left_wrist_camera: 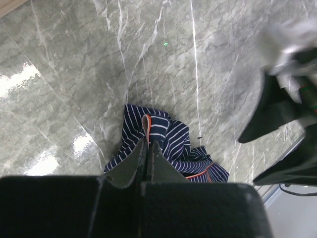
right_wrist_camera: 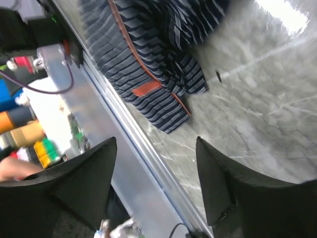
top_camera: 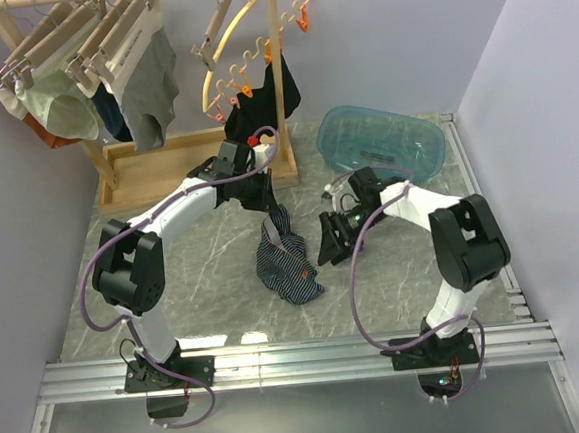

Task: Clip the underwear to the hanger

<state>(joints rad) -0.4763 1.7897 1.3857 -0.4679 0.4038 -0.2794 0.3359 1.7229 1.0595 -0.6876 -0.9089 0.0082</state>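
Grey marble covered the worktop [top_camera: 205,283], with pale violet walls around it; a wooden rack [top_camera: 155,169] stood at the far left corner and a blue tub [top_camera: 362,112] at the far right corner. The underwear [top_camera: 285,262] was near the middle of the worktop, a little toward the near edge, mostly crumpled on the marble; one fold of it was lifted into a small peak. My left claw [top_camera: 271,216] was closed on that peak; in the left wrist view the two fingers [left_wrist_camera: 130,166] met with striped cloth pinched between them. My right claw [top_camera: 330,243] hung just beside the garment on its right side, with jaws spread wide and nothing between them.

The hanger [top_camera: 216,27], as I judged it, was the empty wooden bar on the rack, well apart from the cloth; so the step in hand was, I think, only the picking up and spreading. The next move would call for my right claw to take the waistband at a second place; then the cloth could be stretched flat and carried to the far left corner, where each clip must be opened.
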